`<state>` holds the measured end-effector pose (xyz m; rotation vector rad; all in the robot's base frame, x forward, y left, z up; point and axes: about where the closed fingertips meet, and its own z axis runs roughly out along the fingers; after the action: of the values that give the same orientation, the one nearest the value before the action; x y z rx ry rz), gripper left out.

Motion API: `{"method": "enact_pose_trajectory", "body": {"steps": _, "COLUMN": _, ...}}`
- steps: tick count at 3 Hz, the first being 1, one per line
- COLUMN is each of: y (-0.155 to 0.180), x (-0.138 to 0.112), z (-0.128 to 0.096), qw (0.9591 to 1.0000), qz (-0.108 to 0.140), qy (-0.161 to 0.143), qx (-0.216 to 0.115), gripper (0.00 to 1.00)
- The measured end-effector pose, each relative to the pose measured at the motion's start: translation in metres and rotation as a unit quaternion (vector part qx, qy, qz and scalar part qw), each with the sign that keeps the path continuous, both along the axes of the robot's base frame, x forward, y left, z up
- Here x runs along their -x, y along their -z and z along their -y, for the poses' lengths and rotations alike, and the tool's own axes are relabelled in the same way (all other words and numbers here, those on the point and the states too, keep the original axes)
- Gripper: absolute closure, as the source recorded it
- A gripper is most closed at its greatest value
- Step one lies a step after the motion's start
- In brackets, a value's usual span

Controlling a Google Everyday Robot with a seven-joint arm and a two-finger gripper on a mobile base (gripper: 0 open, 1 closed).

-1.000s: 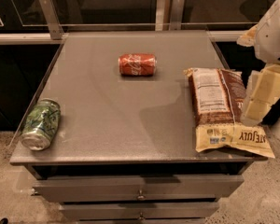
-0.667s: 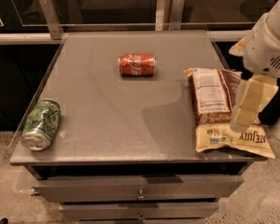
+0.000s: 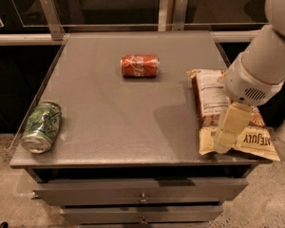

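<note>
Snack bag (image 3: 208,96) lies flat at the right edge of the table (image 3: 109,113), long axis running from the back toward the front edge, its yellow printed end nearest the front corner. Position matches the frames from 1.0 s and 0.7 s ago; no shift noted.

Change since those frames: the pincer (image 3: 224,141) has travelled from the far right margin inward and toward the front of the table. It now sits over the front half of the bag, where before it hung beside the bag's right side. More of the arm is in view than earlier.

Arm pose: the pale forearm enters from the upper right corner and slopes down to the left. It ends in a rounded white wrist housing (image 3: 249,87) above the bag's right portion. From the housing the cream-coloured pincer points down and slightly left, its tip over the bag's yellow printed end. Contact with the bag cannot be confirmed.

Pincer state: only one pale block shows from this side — but it is wide open. Nothing seen held.

Other items, both unmoved: red can (image 3: 139,65) on its side at mid-back of the table, well apart from the bag; green can (image 3: 41,126) on its side at the left front corner.
</note>
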<state>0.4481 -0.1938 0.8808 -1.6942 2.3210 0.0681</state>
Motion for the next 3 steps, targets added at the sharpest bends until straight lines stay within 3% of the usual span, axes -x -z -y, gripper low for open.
{"method": "enact_pose_trajectory", "body": {"steps": 1, "y": 0.0256, "x": 0.0008, "z": -0.0066, "qw": 0.9997, "qz": -0.013, "qy": 0.006, "qx": -0.018, "gripper": 0.17}}
{"method": "enact_pose_trajectory", "body": {"steps": 3, "y": 0.0303, "x": -0.0036, "z": -0.0006, "qw": 0.9996, "qz": -0.005, "qy": 0.013, "qx": -0.025, "gripper": 0.65}}
